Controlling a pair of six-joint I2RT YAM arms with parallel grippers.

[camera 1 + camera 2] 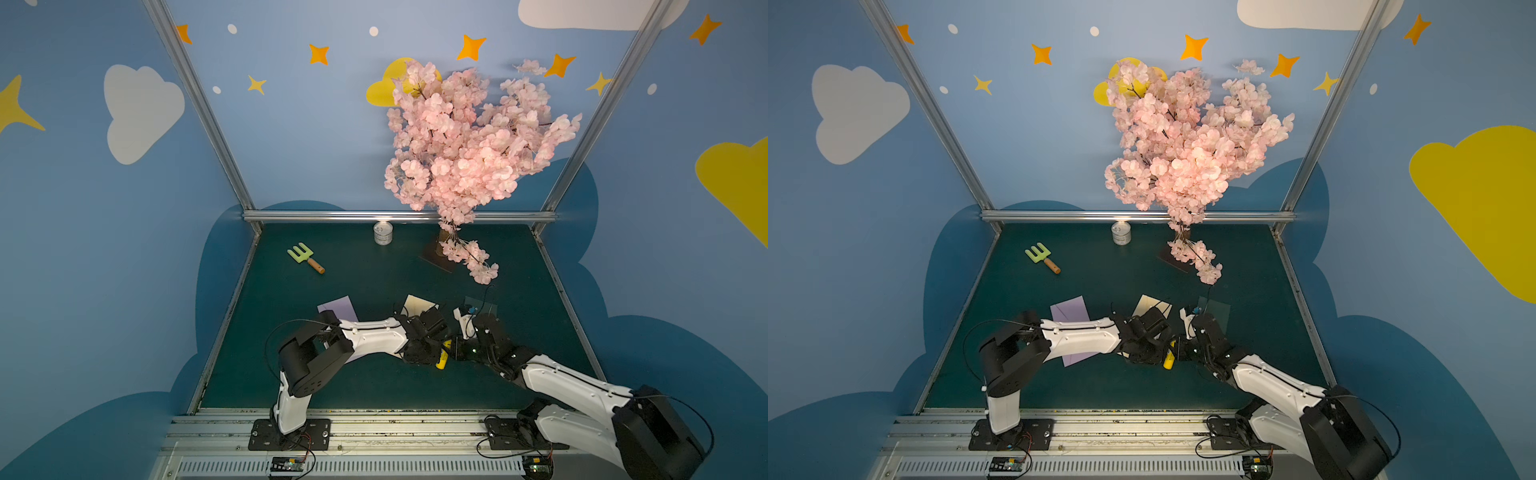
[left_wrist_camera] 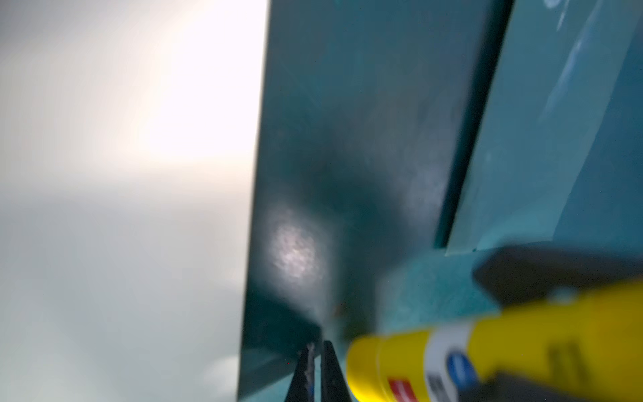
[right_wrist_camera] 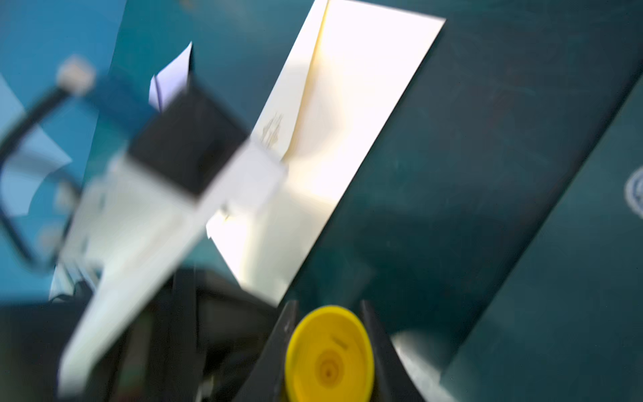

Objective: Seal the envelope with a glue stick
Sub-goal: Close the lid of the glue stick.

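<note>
Right up close, the glue stick (image 3: 328,358) shows its round yellow end, blurred, pinched in the right pincer (image 3: 327,309). Over at the left pincer (image 2: 318,348), tips pressed almost together, nothing visible between. In both top views the wrists hide the pincers and part of the cream envelope (image 1: 417,305); only the stick's yellow peeks out over the worktop (image 1: 374,282). Behind, the rake (image 1: 305,257) and the can (image 1: 382,233) sit well back.

Both top views overhead, sharing table (image 1: 374,382); wrist views close-up.

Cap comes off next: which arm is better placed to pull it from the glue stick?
Left. The right gripper clamps the glue stick; its free yellow end sits beside the left gripper, which holds nothing.
</note>
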